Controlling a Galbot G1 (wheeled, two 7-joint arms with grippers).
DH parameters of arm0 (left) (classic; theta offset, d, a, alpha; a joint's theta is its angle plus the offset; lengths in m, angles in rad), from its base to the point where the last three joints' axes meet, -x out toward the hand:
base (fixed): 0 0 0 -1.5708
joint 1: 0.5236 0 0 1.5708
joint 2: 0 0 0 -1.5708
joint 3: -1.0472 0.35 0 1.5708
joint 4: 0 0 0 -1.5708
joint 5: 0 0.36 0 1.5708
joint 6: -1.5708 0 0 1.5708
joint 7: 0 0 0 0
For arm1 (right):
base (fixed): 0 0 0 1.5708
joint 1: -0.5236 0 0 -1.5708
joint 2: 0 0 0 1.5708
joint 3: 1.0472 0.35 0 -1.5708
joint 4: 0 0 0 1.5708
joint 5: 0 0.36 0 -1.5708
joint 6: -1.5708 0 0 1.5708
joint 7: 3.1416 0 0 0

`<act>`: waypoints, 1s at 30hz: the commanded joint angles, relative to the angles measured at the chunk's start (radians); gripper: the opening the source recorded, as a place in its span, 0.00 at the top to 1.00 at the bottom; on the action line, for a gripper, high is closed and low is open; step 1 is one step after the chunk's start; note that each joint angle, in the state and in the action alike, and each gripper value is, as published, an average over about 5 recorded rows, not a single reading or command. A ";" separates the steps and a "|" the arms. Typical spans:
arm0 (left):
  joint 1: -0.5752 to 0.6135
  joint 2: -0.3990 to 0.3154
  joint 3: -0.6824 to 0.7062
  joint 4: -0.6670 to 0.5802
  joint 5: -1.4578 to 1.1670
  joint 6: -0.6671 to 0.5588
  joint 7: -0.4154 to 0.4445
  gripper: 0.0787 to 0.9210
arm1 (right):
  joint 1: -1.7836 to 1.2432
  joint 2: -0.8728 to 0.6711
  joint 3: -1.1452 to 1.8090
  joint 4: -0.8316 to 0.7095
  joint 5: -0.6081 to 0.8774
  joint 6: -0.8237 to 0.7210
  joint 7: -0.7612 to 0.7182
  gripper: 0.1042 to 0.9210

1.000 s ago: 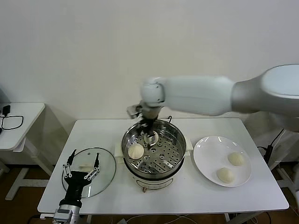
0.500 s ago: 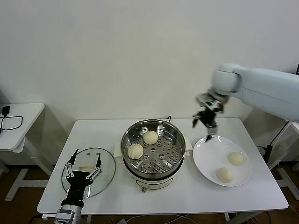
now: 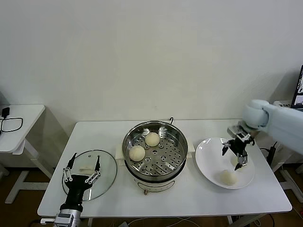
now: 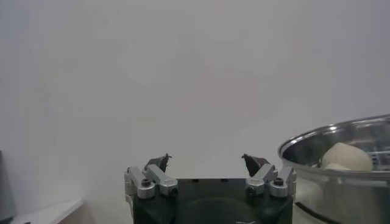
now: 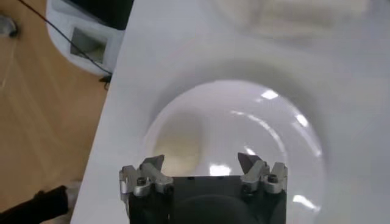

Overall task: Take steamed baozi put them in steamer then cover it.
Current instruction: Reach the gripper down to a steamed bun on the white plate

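Right gripper [image 3: 235,152] over the far half of the white plate [image 3: 208,158], fingers spread wide, nothing between them; just above and partly hiding one steamed bun on the plate [image 5: 178,141]. Second plate bun [image 3: 228,177] near the front rim, clear of the fingers. Plate on the white table [image 3: 189,198], just to the right of the steamer [image 3: 155,153].

Steamer at table centre, uncovered, perforated tray visible; two buns inside on its left half, one toward the back [image 3: 152,139], one nearer the left wall [image 3: 137,152], close together but whether touching cannot be told.

Left gripper [image 3: 83,171] parked high at the front-left table edge, fingers spread, empty, hovering over the near side of the glass cover [image 3: 106,163]. Cover flat on the table left of the steamer, white handle [image 3: 86,168] up.

Small white side table [image 3: 19,125] further left, black cable [image 3: 10,124] on it.
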 commanded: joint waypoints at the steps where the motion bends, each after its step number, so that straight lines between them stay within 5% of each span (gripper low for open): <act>1: 0.003 -0.001 -0.008 0.004 0.000 -0.003 -0.001 0.12 | -0.185 -0.023 0.107 -0.061 -0.092 0.025 0.031 0.12; 24: -0.005 -0.002 -0.028 0.011 -0.012 0.001 -0.003 0.12 | -0.232 0.028 0.137 -0.084 -0.099 0.004 0.073 0.13; 30: -0.005 -0.002 -0.026 0.005 -0.012 0.002 -0.003 0.12 | -0.220 0.026 0.137 -0.073 -0.095 0.005 0.072 0.23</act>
